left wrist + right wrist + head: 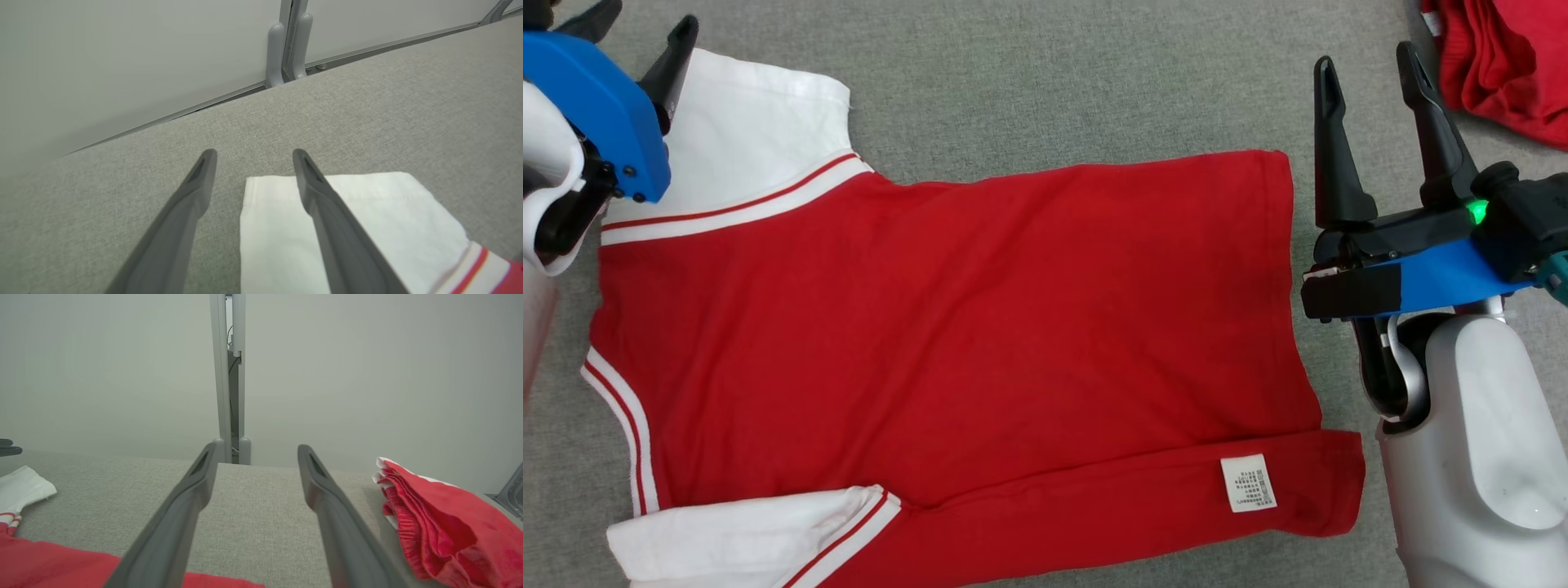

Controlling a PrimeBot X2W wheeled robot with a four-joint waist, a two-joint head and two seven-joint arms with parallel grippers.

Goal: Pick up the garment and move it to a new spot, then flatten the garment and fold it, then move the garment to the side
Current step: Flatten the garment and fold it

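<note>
Shirt (pixel 947 327) below me: bright red, plain across the body. Sleeves (pixel 760 131) are white, each joined to the red by a white band with one thin red stripe. There's a white label (pixel 1248 483) with tiny grey print, toward the desk's near edge. The desk (pixel 1054 73) is grey with a fine woven fleck. At the far right corner, a pile (pixel 1503 57) is red with white showing at its edges. My left claw (pixel 645 18) and right claw (pixel 1366 59) have black fingers and blue housings. A green light glows on the right one. My forearm (pixel 1478 457) is glossy white.
</note>
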